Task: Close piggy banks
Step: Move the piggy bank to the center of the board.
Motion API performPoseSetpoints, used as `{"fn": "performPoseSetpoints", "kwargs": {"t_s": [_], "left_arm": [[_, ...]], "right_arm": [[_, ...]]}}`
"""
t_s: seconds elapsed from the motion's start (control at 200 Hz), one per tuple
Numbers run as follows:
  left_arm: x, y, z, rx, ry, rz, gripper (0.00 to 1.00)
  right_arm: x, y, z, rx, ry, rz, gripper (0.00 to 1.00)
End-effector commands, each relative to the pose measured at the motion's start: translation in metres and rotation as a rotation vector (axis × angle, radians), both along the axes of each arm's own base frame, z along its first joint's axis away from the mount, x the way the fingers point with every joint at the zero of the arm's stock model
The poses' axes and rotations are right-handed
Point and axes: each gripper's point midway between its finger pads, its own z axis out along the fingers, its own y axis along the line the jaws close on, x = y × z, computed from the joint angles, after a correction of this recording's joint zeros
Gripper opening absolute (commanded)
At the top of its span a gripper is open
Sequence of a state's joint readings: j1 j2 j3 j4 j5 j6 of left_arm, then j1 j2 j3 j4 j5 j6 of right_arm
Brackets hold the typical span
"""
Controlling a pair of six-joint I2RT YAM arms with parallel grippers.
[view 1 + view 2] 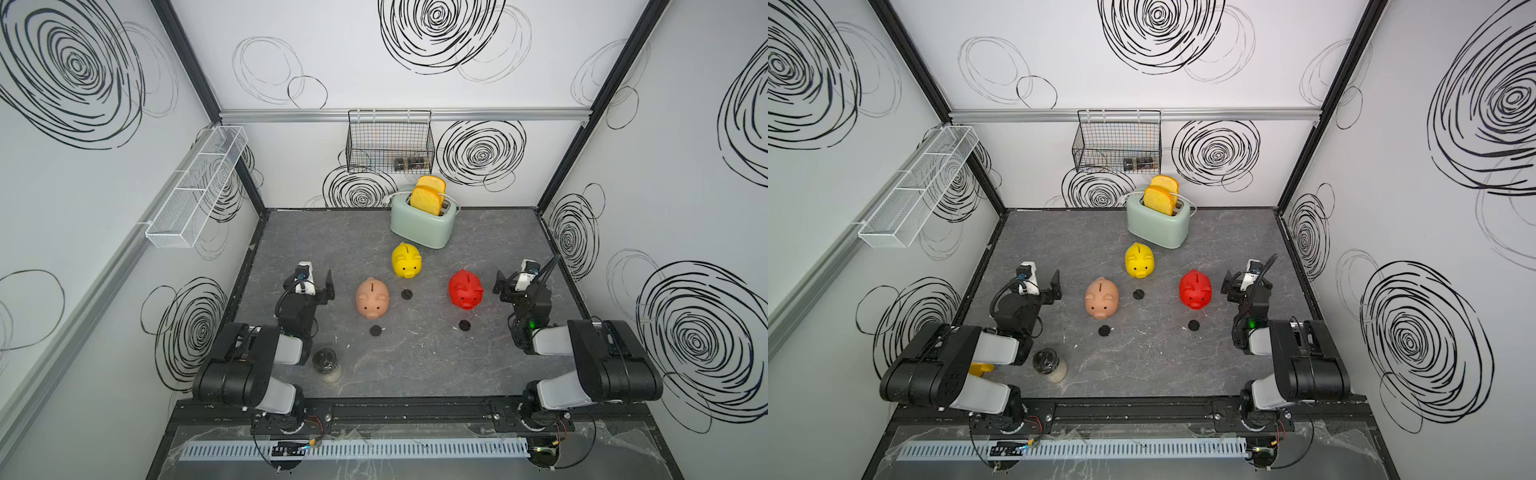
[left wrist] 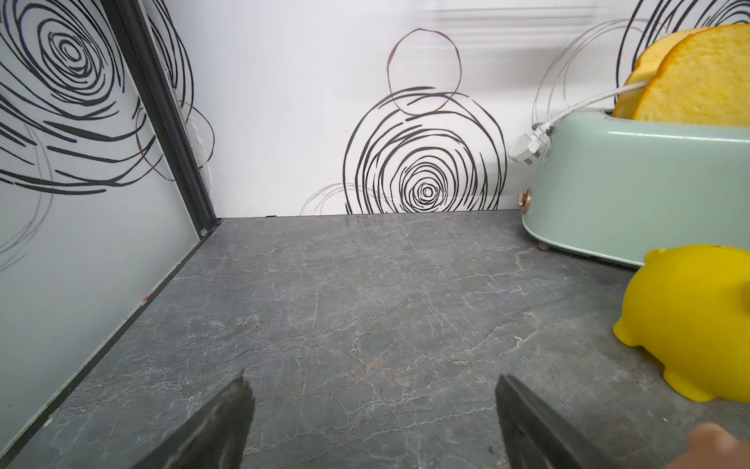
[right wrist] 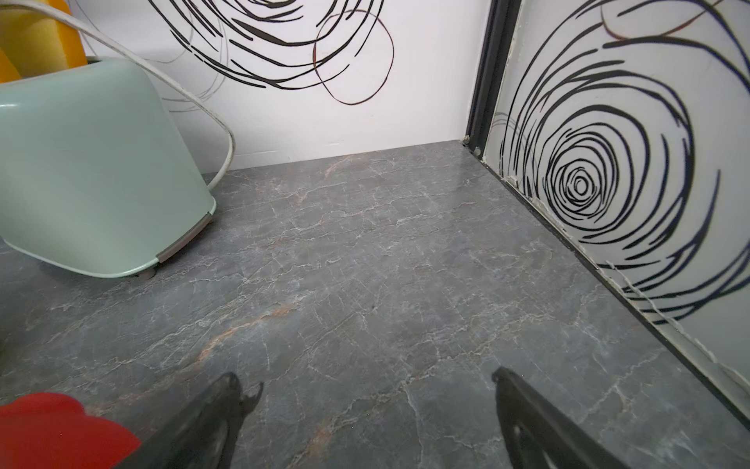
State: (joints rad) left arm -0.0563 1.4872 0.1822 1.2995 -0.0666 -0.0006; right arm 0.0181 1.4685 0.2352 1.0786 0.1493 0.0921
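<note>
Grippers: the left gripper [image 2: 373, 383] and the right gripper [image 3: 367, 375] are both standing with jaws spread wide, gripping nothing, each hovering low over bare table [image 1: 415, 374].
Gripper stations: both are waiting well in front of the toaster [image 1: 424, 226], one off to each side of it, so the three piggy banks are sitting between them, within reach of either arm.
Pale pink piggy bank [image 1: 372, 298]: standing upright on its feet in front of the toaster, toward the left gripper and near it.
Red piggy bank [image 1: 466, 289]: standing upright in front of the toaster, toward the right gripper.
Yellow piggy bank [image 1: 407, 260]: standing upright just in front of the toaster, apart from it.
Black discs [image 1: 375, 331]: three are lying flat on the table, one just before each bank's snout and farther from the toaster than its bank; they are probably serving as belly stoppers, each laid out by the bank it fits.
Belly holes: facing the table, hence hidden; whether any is plugged cannot be told.
Task state: judged not yet begun; each bank is probably needing tipping over before a disc is pressed in.
Bread slices [image 1: 428, 195]: sticking out of the toaster; no part of the task.
</note>
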Motion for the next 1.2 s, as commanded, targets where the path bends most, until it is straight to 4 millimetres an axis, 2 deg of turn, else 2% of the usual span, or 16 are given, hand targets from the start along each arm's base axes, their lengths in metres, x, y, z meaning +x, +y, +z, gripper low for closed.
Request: {"fn": "performPoseSetpoints", "kwargs": {"t_s": [0.0, 1.196], "left_arm": [[0.0034, -0.0005, 0.0175, -0.003, -0.068, -0.005, 0.96], [0.0038, -0.0005, 0.0178, -0.006, -0.068, -0.013, 0.96]], "right_arm": [[0.0059, 0.0001, 0.0109, -0.009, -0.038, -0.004, 0.98], [0.0059, 0.0000, 0.0110, -0.009, -0.039, -0.005, 0.98]]}}
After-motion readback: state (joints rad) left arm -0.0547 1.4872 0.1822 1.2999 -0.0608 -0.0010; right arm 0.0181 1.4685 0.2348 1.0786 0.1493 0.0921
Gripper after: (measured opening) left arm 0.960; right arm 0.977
